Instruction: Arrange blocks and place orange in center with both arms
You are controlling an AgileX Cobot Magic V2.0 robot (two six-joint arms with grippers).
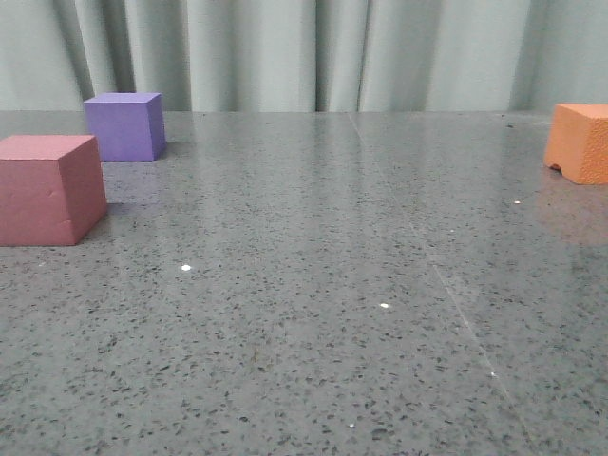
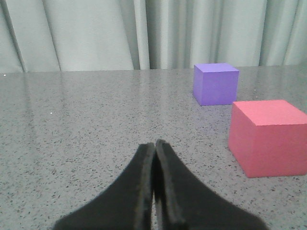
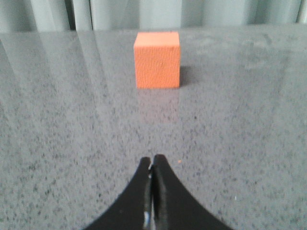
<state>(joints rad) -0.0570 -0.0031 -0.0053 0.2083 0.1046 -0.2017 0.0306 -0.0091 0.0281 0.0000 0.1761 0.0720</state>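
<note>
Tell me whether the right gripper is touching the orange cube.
Apart. The right wrist view shows the right gripper shut, with a stretch of bare grey tabletop between its fingertips and the orange cube.

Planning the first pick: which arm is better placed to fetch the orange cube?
Right. The orange cube sits straight ahead of the right gripper, whose fingers are closed. The left gripper, also closed, faces the purple cube and pink-red cube instead.
</note>
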